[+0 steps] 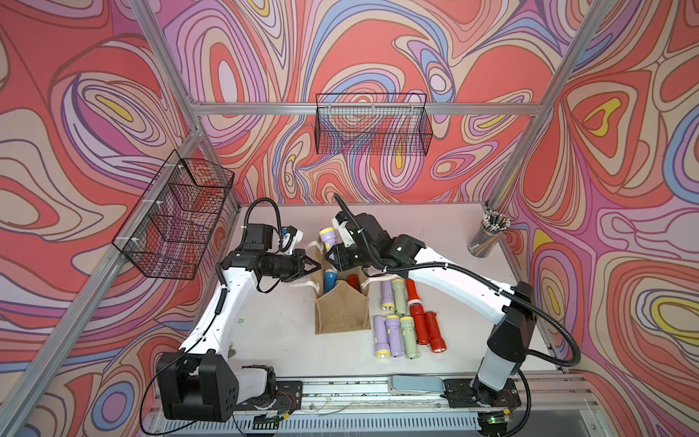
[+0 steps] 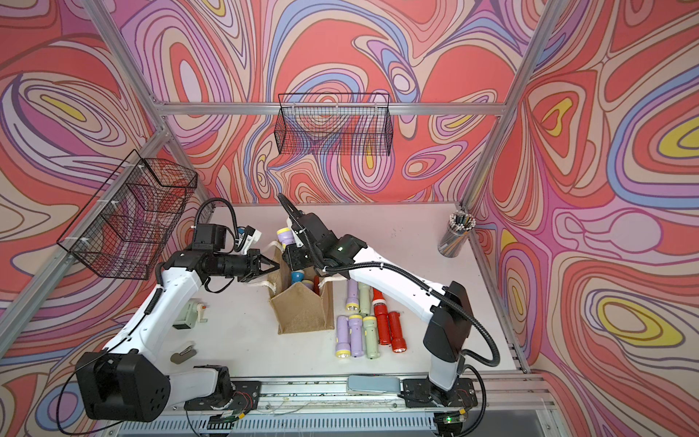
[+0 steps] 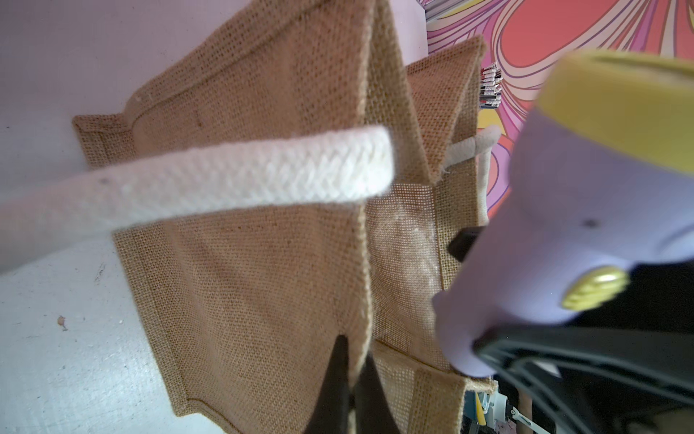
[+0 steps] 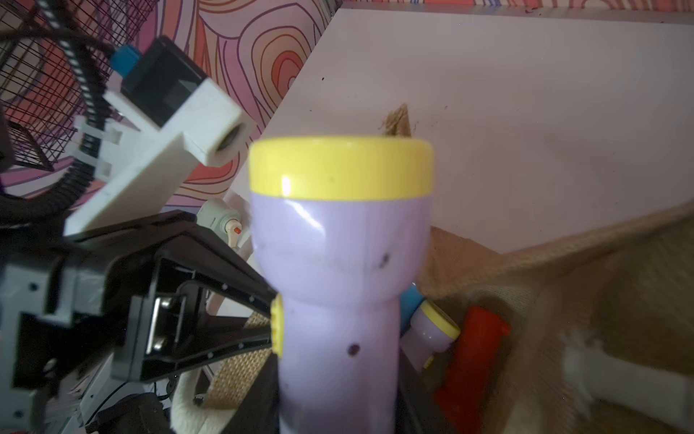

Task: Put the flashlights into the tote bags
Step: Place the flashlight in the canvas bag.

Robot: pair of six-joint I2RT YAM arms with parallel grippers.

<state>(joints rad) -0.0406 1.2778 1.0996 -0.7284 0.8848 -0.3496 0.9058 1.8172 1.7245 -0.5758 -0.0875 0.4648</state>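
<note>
on the worktop [image 1: 435, 234] stands the tote bag [image 1: 342, 310], with loose flashlights [image 1: 408, 336] just beside it. left end effector [image 1: 316, 263] is clenched on its rim. right end effector [image 1: 332, 252] grasps a lilac flashlight [image 1: 328, 236] above its far end.

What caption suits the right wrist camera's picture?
Right gripper holds a lilac flashlight above the tote bag while left gripper pinches its rim open.

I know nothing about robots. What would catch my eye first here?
The swirling red, pink and lilac walls all around. At the table's middle, the right gripper holds a lilac flashlight above the tote bag, whose rim the left gripper pinches; more flashlights lie beside it.
</note>
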